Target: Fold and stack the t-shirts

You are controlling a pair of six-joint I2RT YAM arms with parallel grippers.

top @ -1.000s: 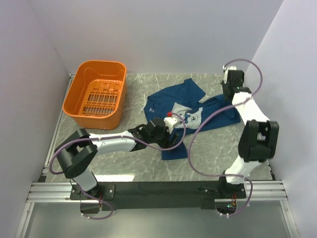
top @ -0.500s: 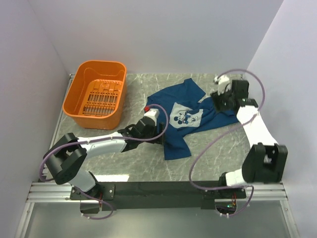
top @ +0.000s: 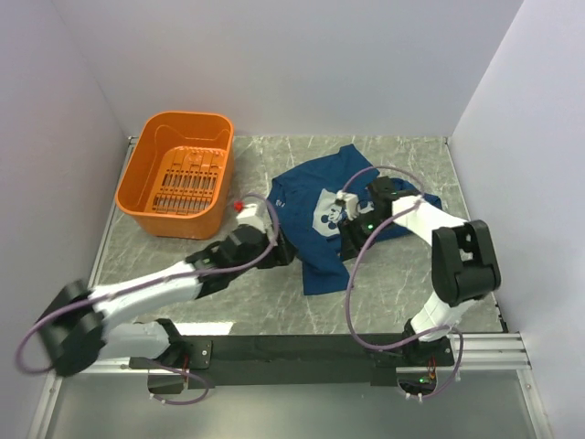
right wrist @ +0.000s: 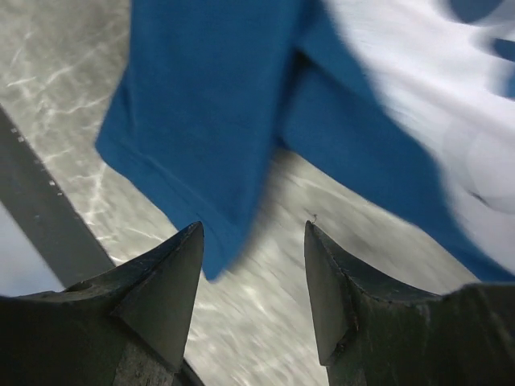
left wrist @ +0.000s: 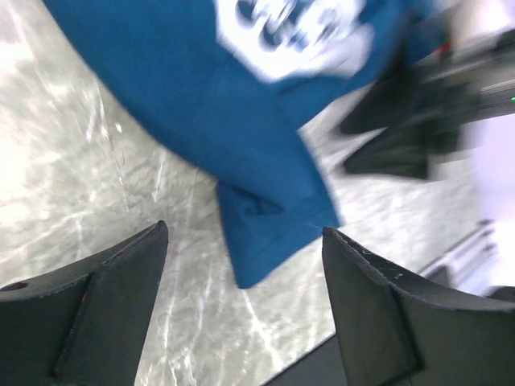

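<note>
The dark blue t-shirt point(top: 322, 265) lies loosely spread on the marble table point(top: 402, 283), right of the orange basket point(top: 132, 178), its pale print point(top: 327, 212) facing up. The left arm stretches long and low past the basket's near right corner, and the left gripper point(top: 285, 253) hangs with fingers spread and empty above the shirt edge nearest the basket. The right arm bends sharply at its elbow and reaches back toward the basket, with the right gripper point(top: 352, 233) over the shirt beside the print, its fingers parted and holding nothing.
</note>
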